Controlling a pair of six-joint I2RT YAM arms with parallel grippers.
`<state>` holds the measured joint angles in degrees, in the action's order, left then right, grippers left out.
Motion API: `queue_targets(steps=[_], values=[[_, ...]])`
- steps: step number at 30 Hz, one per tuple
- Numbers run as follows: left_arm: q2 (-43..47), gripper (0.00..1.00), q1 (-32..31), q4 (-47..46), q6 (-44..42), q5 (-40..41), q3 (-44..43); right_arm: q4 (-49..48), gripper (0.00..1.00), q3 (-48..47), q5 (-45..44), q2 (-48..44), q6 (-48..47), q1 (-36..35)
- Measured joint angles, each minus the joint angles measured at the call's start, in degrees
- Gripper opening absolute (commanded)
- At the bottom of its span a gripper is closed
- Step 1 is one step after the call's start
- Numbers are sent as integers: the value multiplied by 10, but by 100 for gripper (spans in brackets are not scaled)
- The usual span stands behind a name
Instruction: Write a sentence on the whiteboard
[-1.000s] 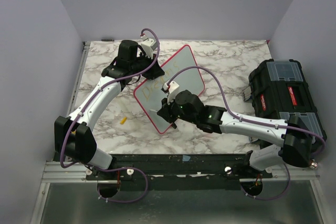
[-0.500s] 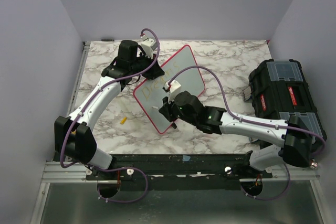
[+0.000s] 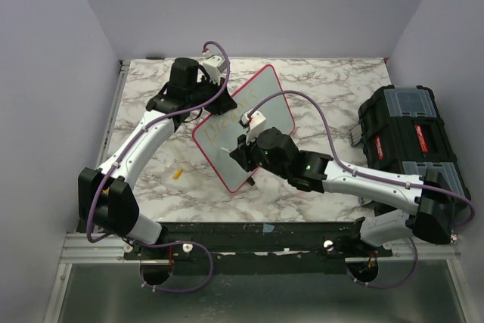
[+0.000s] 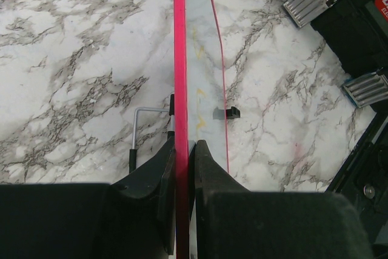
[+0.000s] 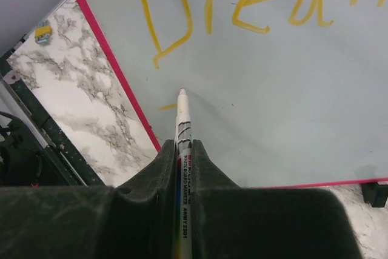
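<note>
whiteboard [image 3: 261, 107]: flat, glossy white, roughly square with rounded corners; set diagonally like a diamond at the centre of the top view; seen almost edge-on in the left wrist view
rim [image 4: 179, 59]: thin, red-pink, running all round the board; a straight vertical band up the middle of the left wrist frame
clip [image 4: 226, 113]: small, black, on the board's edge, right of centre in the left wrist frame
sentence [image 5: 242, 4]: yellow handwriting on the white face; "Drea" and part of a further letter legible across the top of the right wrist frame; one short yellow stroke below the "D"; faint in the top view
</note>
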<state>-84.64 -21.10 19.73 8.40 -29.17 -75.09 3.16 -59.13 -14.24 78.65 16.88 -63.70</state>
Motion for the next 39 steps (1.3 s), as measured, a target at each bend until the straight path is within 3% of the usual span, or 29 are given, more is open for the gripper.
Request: queue_targets(steps=[25,39], values=[[0,0,0,0,0,0,1,-5,1,-26,21,32,3,0],[0,0,0,0,-1,0,1,-1,1,39,43,23,32,-1]])
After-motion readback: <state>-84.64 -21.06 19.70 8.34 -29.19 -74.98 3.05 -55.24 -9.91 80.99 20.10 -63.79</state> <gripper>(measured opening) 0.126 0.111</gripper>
